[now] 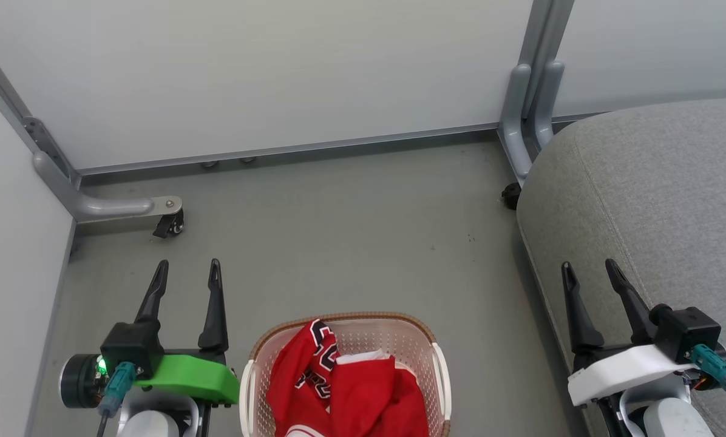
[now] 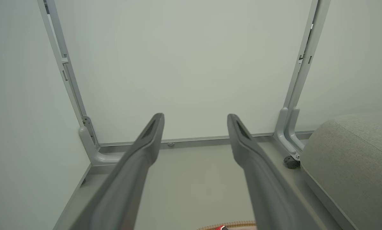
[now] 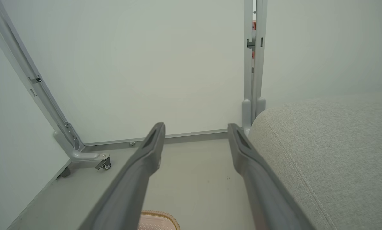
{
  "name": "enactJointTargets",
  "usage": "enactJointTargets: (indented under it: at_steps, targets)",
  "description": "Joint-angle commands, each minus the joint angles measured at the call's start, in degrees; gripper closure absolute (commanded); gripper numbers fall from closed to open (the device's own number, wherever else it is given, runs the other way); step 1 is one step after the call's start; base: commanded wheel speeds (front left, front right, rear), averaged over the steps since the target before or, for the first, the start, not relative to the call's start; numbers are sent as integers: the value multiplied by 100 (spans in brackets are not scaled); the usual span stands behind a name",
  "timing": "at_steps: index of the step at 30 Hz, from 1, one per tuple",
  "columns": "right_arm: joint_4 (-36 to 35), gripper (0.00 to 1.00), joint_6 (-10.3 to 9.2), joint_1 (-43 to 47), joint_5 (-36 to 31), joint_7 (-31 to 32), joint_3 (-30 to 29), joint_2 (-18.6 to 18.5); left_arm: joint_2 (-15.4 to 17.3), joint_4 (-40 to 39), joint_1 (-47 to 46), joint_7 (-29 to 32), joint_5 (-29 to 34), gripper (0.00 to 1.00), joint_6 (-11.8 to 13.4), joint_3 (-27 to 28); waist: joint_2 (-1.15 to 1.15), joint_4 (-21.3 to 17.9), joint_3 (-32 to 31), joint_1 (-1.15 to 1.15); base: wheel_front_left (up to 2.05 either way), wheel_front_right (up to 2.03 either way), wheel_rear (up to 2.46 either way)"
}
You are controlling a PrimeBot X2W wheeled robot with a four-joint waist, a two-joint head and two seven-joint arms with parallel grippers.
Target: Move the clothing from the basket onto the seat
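Note:
The red jersey lies crumpled inside the cream perforated basket at the bottom centre of the head view; black-and-white lettering shows on a fold. The basket's brown rim peeks into the left wrist view, and its corner into the right wrist view. The light-grey seat fills the right side. My left gripper hangs open to the left of the basket, over the floor, holding nothing. My right gripper is open over the seat's left edge, empty. Both sets of fingers point toward the back wall.
Pale partition panels close off the back and left. Grey metal frame feet with casters stand at the left and beside the seat's corner. Grey floor stretches between basket and wall.

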Motion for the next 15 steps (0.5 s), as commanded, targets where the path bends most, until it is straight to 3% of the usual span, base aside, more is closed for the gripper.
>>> enactJointTargets:
  at_steps: [1, 15]
  targets:
    - [5, 0, 2, 17, -128, -55, 8, -34, 27, 16, -91, -56, 133, 0, -36, -24, 50, 4, -3, 0, 0, 0, 0]
    - [84, 0, 1, 3, -406, -155, 42, -38, 9, 277, -167, -147, 341, 0, -156, -90, 55, 67, 3, 0, 0, 0, 0]
